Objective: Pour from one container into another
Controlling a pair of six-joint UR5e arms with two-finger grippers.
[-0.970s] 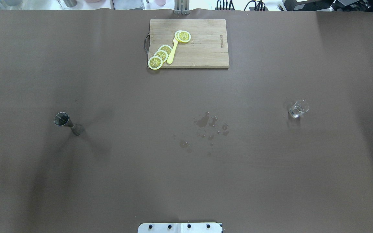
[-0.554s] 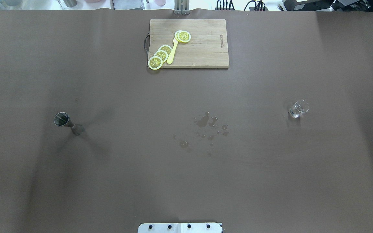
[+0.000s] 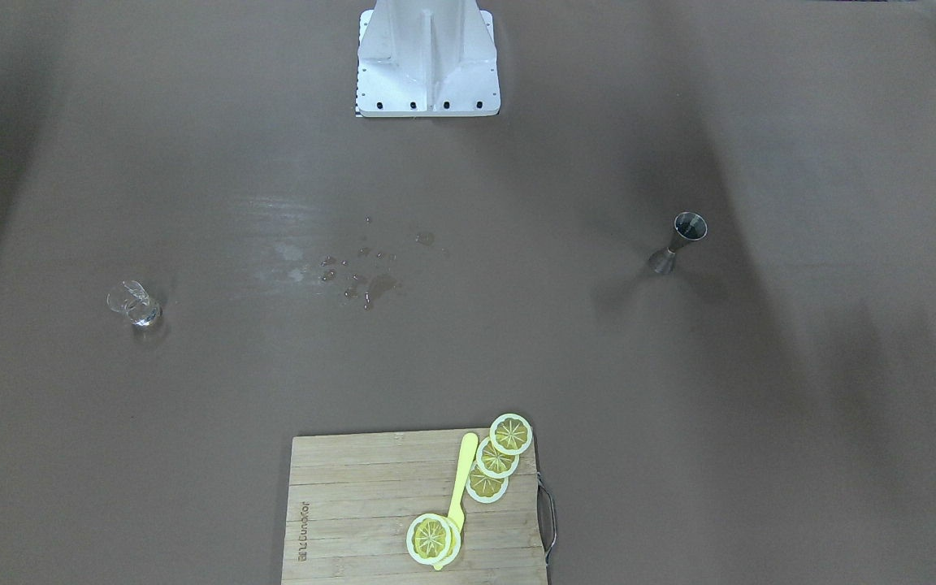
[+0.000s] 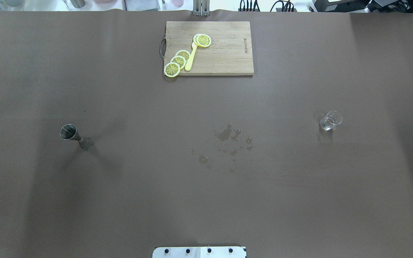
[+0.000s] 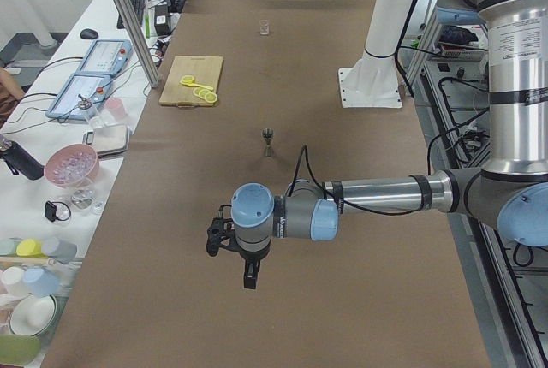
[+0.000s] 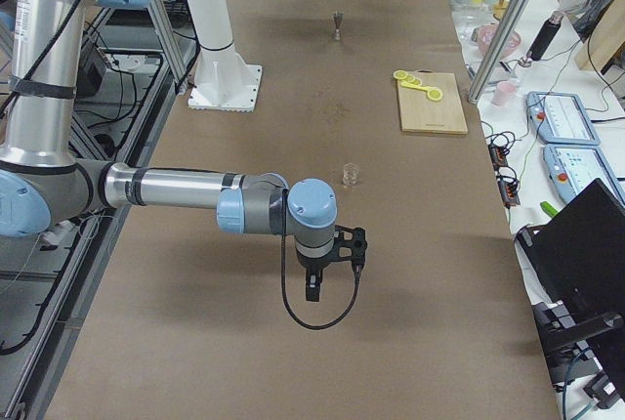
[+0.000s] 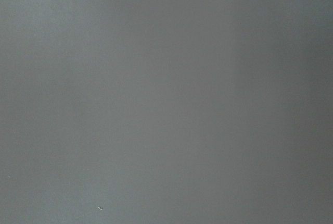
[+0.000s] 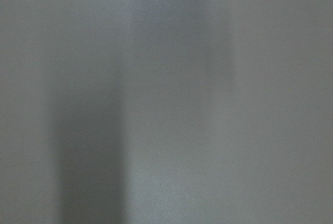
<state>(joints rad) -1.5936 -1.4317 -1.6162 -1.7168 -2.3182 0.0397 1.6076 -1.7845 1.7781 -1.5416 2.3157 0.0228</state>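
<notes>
The clear glass cup (image 4: 331,120) stands on the table's right half, also seen in the front view (image 3: 133,305) and the right side view (image 6: 350,174). The steel jigger (image 4: 71,135) stands upright on the left half, dark inside (image 3: 679,242). Neither arm appears in the overhead or front views. In the left side view my left gripper (image 5: 247,276) hangs over bare table, well short of the jigger (image 5: 268,141). In the right side view my right gripper (image 6: 312,288) hangs short of the cup. I cannot tell whether either is open or shut. Both wrist views show only blurred brown table.
A wooden cutting board (image 4: 228,57) with lemon slices (image 4: 177,61) and a yellow knife (image 4: 190,59) lies at the far middle edge. Spilled drops (image 4: 228,139) wet the table's centre. The robot's white base (image 3: 427,65) stands at the near edge.
Cup, jigger and board have not moved. Only the faint arm shadows by the jigger have shifted a little.
</notes>
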